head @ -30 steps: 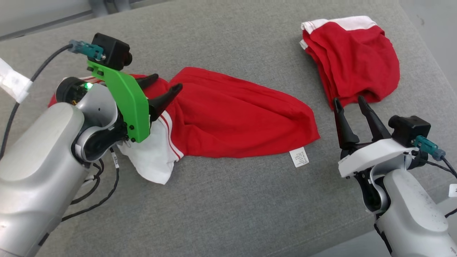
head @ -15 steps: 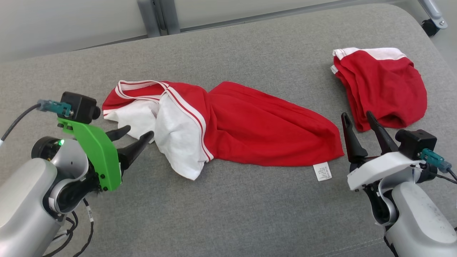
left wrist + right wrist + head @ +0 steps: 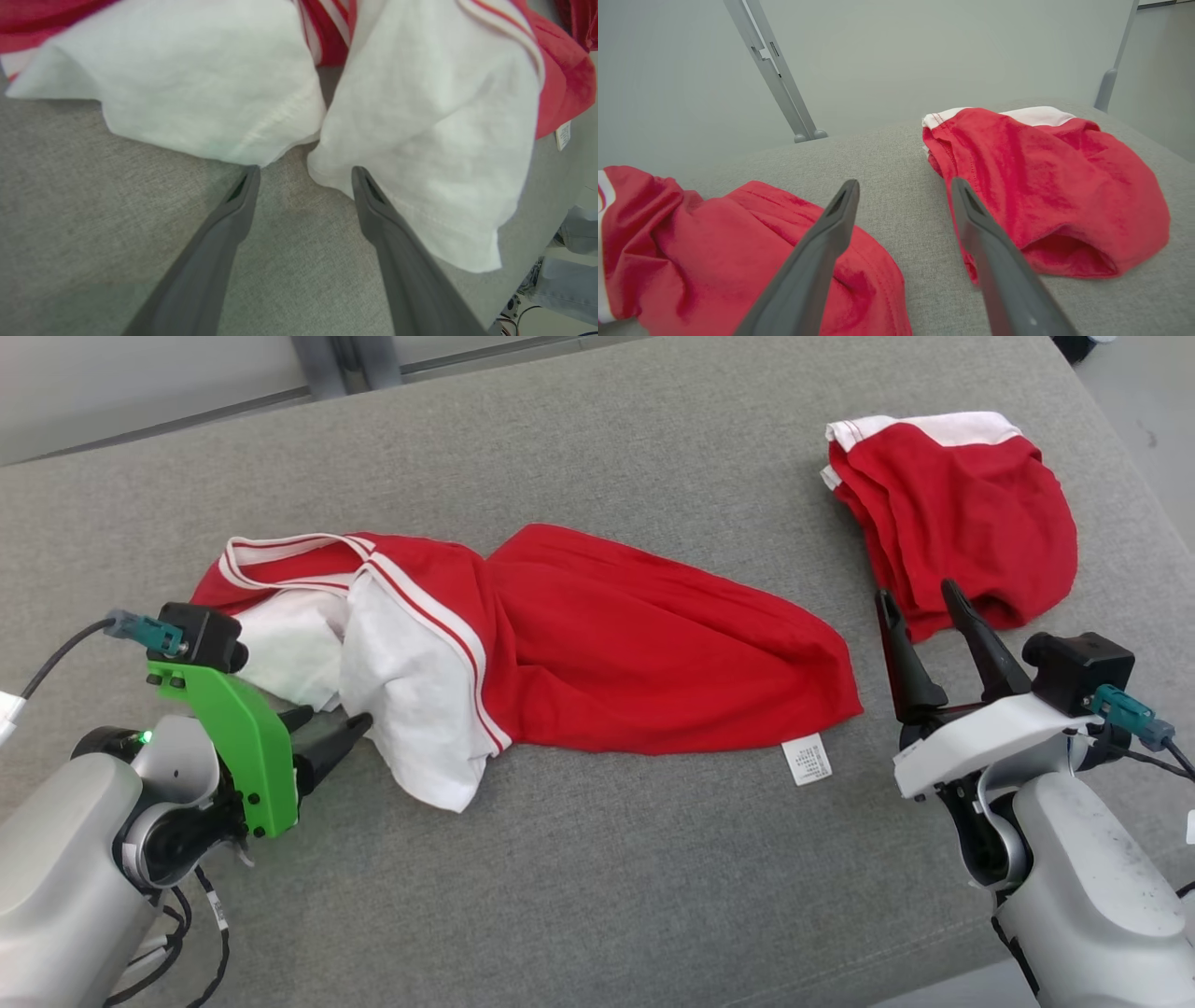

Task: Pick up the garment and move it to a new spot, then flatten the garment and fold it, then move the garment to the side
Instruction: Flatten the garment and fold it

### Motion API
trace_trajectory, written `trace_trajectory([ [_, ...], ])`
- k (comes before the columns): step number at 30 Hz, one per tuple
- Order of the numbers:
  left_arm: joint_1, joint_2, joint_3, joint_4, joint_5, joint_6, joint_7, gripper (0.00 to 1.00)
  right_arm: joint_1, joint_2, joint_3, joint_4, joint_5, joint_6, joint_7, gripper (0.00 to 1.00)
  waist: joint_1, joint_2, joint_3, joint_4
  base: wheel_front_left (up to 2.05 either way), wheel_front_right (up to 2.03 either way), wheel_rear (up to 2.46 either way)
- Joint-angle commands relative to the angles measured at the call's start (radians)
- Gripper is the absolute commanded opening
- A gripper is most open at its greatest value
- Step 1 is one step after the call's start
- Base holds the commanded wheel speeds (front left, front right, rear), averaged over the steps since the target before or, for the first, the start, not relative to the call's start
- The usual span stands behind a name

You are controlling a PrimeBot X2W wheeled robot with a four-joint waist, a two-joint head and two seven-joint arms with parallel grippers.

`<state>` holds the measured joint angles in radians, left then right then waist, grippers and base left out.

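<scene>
The garment (image 3: 616,644), a red shirt with white sleeves and striped trim, lies stretched across the middle of the grey cushion (image 3: 597,896). My left gripper (image 3: 322,723) is open low at its left end, with the fingertips right at the edges of the two white sleeves. In the left wrist view the left gripper (image 3: 303,171) has nothing between its fingers, with one sleeve (image 3: 177,79) ahead left and the other (image 3: 430,126) ahead right. My right gripper (image 3: 917,595) is open and empty, just past the garment's right end. In the right wrist view the right gripper (image 3: 904,183) points over bare cushion.
A second red garment (image 3: 952,513), folded with a white edge, lies at the back right, also seen as a folded pile (image 3: 1045,186) right of my right fingers. A white label (image 3: 808,758) sticks out at the shirt's hem. Metal frame posts (image 3: 322,364) stand behind the cushion.
My left gripper has drawn back from over the collar to the lower left, uncovering the white sleeves. The head camera has shifted. My right gripper has hardly moved.
</scene>
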<state>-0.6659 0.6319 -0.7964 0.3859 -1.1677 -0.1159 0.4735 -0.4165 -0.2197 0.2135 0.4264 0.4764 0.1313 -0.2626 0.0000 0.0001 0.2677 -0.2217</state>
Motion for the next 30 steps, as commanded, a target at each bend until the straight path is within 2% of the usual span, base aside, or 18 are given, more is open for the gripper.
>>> trace_trajectory([
  [1, -0.014, -0.001, -0.003, 0.01, -0.002, -0.007, 0.003, 1.0, -0.006, 0.0, -0.003, -0.002, 0.0, -0.001, -0.003, 1.0, 0.0, -0.0001, 0.026, -0.028, 0.0, 0.0, 0.0],
  [7, -0.028, -0.01, -0.019, 0.039, -0.012, -0.013, 0.012, 1.0, -0.002, 0.008, -0.014, -0.004, -0.005, -0.001, -0.003, 1.0, 0.0, -0.0001, 0.031, -0.036, 0.0, 0.0, 0.0],
  [8, -0.03, -0.012, -0.022, 0.042, -0.015, -0.014, 0.012, 0.84, -0.001, 0.009, -0.016, -0.004, -0.006, -0.001, -0.003, 1.0, 0.0, -0.0001, 0.031, -0.035, 0.0, 0.0, 0.0],
  [10, -0.033, -0.016, -0.028, 0.041, -0.019, -0.014, 0.014, 0.21, 0.003, 0.01, -0.021, -0.003, -0.009, -0.001, -0.003, 1.0, 0.0, -0.0001, 0.027, -0.031, 0.0, 0.0, 0.0],
  [11, -0.033, -0.016, -0.031, 0.038, -0.022, -0.015, 0.017, 0.0, 0.007, 0.01, -0.024, -0.002, -0.011, -0.001, -0.003, 1.0, 0.0, -0.0001, 0.023, -0.026, 0.0, 0.0, 0.0],
  [23, 0.003, 0.025, -0.046, -0.087, -0.075, -0.016, 0.057, 0.0, 0.058, -0.011, -0.064, 0.021, -0.026, -0.001, -0.003, 1.0, 0.0, -0.0001, -0.084, 0.084, 0.0, 0.0, 0.0],
  [30, 0.101, 0.113, -0.017, -0.215, -0.138, 0.043, 0.065, 0.0, 0.096, -0.03, -0.08, 0.041, -0.031, -0.001, -0.002, 1.0, 0.0, -0.0001, -0.158, 0.158, 0.0, 0.0, 0.0],
])
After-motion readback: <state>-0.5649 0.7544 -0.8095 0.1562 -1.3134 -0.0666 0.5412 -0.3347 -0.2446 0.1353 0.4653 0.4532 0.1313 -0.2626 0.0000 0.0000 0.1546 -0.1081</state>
